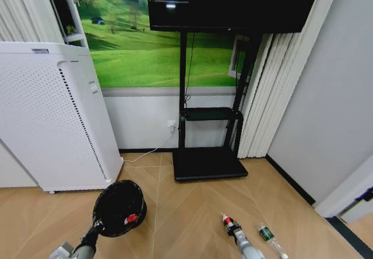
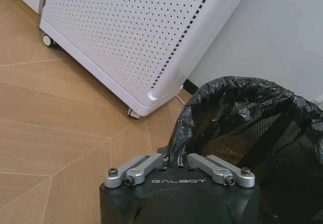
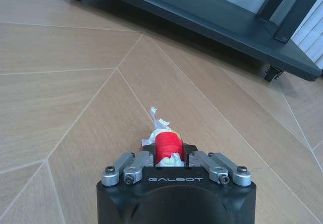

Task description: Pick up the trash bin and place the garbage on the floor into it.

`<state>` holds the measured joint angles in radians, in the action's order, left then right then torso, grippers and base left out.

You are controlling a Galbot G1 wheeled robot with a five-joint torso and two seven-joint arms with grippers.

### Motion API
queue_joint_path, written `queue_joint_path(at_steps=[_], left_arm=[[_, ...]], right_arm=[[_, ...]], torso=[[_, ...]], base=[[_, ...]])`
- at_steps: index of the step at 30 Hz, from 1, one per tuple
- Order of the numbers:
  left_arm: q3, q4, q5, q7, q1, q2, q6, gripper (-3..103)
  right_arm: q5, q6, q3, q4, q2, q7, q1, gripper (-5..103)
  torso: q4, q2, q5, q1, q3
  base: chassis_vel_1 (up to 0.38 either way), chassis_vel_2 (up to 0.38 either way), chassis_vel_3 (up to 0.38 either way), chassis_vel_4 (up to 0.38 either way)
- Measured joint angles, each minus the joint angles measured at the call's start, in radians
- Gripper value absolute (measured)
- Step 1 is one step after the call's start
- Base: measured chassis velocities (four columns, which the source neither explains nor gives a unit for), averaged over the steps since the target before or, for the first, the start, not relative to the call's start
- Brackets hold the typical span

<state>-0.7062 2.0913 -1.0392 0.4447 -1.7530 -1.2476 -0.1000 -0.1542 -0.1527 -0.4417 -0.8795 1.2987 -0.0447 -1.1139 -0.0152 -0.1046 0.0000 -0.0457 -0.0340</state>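
The robot faced a wall with a green meadow mural, a large white perforated appliance [image 1: 52,116] to its left and a black screen stand [image 1: 208,154] on wheels straight ahead. On the left side, low in the head view, the left gripper [image 1: 100,228] was closed on the near rim of the trash bin [image 1: 119,207], a small round black mesh basket lined with a black bag, held just in front of the appliance; a red piece [image 1: 132,217] lay inside it. On the right, the right gripper [image 3: 164,151] sat low over the floor [image 3: 75,98], a tan chevron parquet, closed on a crumpled red-and-white wrapper [image 3: 166,144]. Just beside it to the right, a clear plastic bottle [image 1: 270,237] with a green label lay flat on the floor.
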Motion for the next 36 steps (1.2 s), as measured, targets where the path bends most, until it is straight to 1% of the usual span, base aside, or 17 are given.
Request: queue_joint_path(at_steps=[2, 14, 16, 17, 19, 20, 22, 23, 25, 27, 29, 30, 32, 33, 34, 35, 36], left_arm=[[0.004, -0.002, 0.0, 0.001, 0.004, 0.0, 0.0, 3], [0.023, -0.02, 0.016, 0.001, 0.018, -0.003, 0.004, 3], [0.04, -0.032, 0.021, -0.002, 0.033, 0.013, 0.004, 3], [0.04, -0.032, 0.021, -0.002, 0.033, 0.013, 0.004, 3], [0.07, -0.068, 0.043, -0.013, 0.066, 0.048, 0.005, 3], [0.07, -0.068, 0.043, -0.013, 0.066, 0.048, 0.005, 3], [0.11, -0.104, 0.054, -0.017, 0.118, 0.087, 0.005, 3], [0.11, -0.104, 0.054, -0.017, 0.118, 0.087, 0.005, 3], [0.163, -0.154, 0.06, -0.023, 0.178, 0.115, 0.01, 3], [0.178, -0.17, 0.066, -0.028, 0.192, 0.12, 0.013, 3], [0.227, -0.222, 0.094, -0.051, 0.234, 0.136, 0.02, 3], [0.227, -0.222, 0.094, -0.051, 0.234, 0.136, 0.02, 3], [0.257, -0.257, 0.126, -0.096, 0.258, 0.155, 0.024, 3], [0.257, -0.257, 0.126, -0.096, 0.258, 0.155, 0.024, 3], [0.264, -0.269, 0.14, -0.119, 0.262, 0.162, 0.026, 3], [0.277, -0.29, 0.158, -0.155, 0.271, 0.178, 0.03, 3], [0.277, -0.29, 0.158, -0.155, 0.271, 0.178, 0.03, 3]], right_arm=[[0.002, -0.004, -0.003, -0.006, -0.001, 0.0, -0.006, 24], [0.043, -0.003, -0.004, -0.087, -0.012, 0.009, -0.048, 24], [0.075, -0.002, -0.007, -0.127, -0.02, 0.01, -0.066, 24], [0.075, -0.002, -0.007, -0.127, -0.02, 0.01, -0.066, 24], [0.12, 0.004, -0.013, -0.2, -0.037, 0.006, -0.102, 24], [0.12, 0.004, -0.013, -0.2, -0.037, 0.006, -0.102, 24], [0.177, 0.025, -0.029, -0.331, -0.063, 0.005, -0.158, 24], [0.177, 0.025, -0.029, -0.331, -0.063, 0.005, -0.158, 24], [0.236, 0.055, -0.053, -0.474, -0.084, 0.01, -0.223, 24], [0.251, 0.065, -0.059, -0.507, -0.088, 0.015, -0.236, 24], [0.326, 0.103, -0.082, -0.642, -0.103, 0.044, -0.295, 24], [0.326, 0.103, -0.082, -0.642, -0.103, 0.044, -0.295, 24], [0.385, 0.125, -0.094, -0.763, -0.115, 0.058, -0.332, 24], [0.385, 0.125, -0.094, -0.763, -0.115, 0.058, -0.332, 24], [0.411, 0.149, -0.093, -0.813, -0.117, 0.068, -0.342, 24], [0.464, 0.175, -0.086, -0.888, -0.115, 0.08, -0.357, 24], [0.464, 0.175, -0.086, -0.888, -0.115, 0.08, -0.357, 24]], torso=[[-0.0001, 0.0, 0.0, 0.0, 0.0], [0.0001, 0.0, 0.0, 0.0, 0.0], [0.0003, 0.0, 0.0004, 0.0, 0.0], [0.0003, 0.0, 0.0004, 0.0, 0.0], [0.0, 0.0, 0.0001, 0.0, 0.0], [0.0, 0.0, 0.0001, 0.0, 0.0], [0.0, 0.0, -0.0001, 0.0, 0.0], [0.0, 0.0, -0.0001, 0.0, 0.0], [-0.0005, 0.0, 0.0002, 0.0, 0.0], [-0.0004, 0.0, -0.0001, 0.0, 0.0], [-0.0003, 0.0, -0.0002, 0.0, 0.0], [-0.0003, 0.0, -0.0002, 0.0, 0.0], [-0.0003, 0.0, -0.0004, 0.0, 0.0], [-0.0003, 0.0, -0.0004, 0.0, 0.0], [-0.0002, 0.0, -0.0006, 0.0, 0.0], [0.0005, 0.0, 0.0001, 0.0, 0.0], [0.0005, 0.0, 0.0001, 0.0, 0.0]], base=[[0.0, 0.0, 0.0, 0.0], [0.0, 0.0, 0.0, 0.0], [0.0, 0.0, 0.0, 0.0], [0.0, 0.0, 0.0, 0.0], [0.0, 0.0, 0.0, 0.0], [0.0, 0.0, 0.0, 0.0], [0.0, 0.0, 0.0, 0.0], [0.0, 0.0, 0.0, 0.0], [0.0, 0.0, 0.0, 0.0], [0.0, 0.0, 0.0, 0.0], [0.0, 0.0, 0.0, 0.0], [0.0, 0.0, 0.0, 0.0], [0.0, 0.0, 0.0, 0.0], [0.0, 0.0, 0.0, 0.0], [0.0, 0.0, 0.0, 0.0], [0.0, 0.0, 0.0, 0.0], [0.0, 0.0, 0.0, 0.0]])
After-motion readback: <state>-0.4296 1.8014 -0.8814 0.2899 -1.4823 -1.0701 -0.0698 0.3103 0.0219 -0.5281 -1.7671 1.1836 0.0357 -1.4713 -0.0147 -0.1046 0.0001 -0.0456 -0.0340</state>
